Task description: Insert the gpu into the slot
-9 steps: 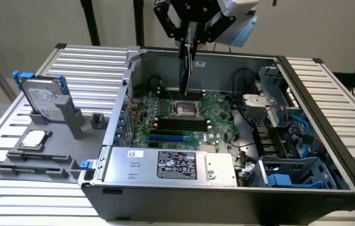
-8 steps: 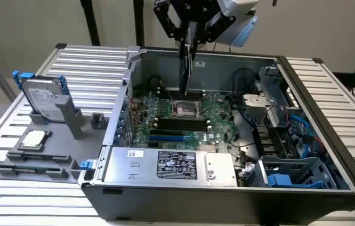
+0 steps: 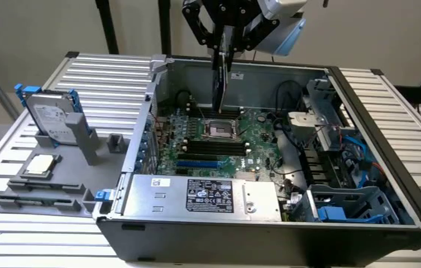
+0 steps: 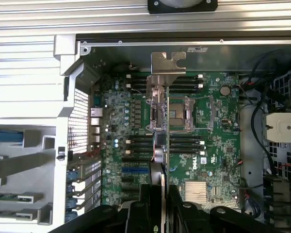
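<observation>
The gpu [image 3: 220, 78] is a thin black card seen edge-on, hanging upright above the open computer case. My gripper [image 3: 223, 47] is shut on its upper end. In the wrist view the gpu [image 4: 159, 121] runs as a narrow strip with its silver metal bracket [image 4: 167, 63] at the far end, clamped between my gripper's [image 4: 161, 196] two black fingers [image 4: 148, 199]. The slot [image 3: 197, 164] is a bright-blue strip on the green motherboard [image 3: 259, 142], below and nearer the front than the card. In the wrist view the slot [image 4: 134, 172] lies to one side of the card's line.
A silver labelled power-supply box [image 3: 203, 195] fills the case's front. The CPU socket [image 3: 220, 129] and black memory strips [image 3: 214, 148] lie under the card. Cables and a blue drive cage [image 3: 344, 204] crowd the exterior view's right. A hard drive [image 3: 50, 120] stands outside on the exterior view's left.
</observation>
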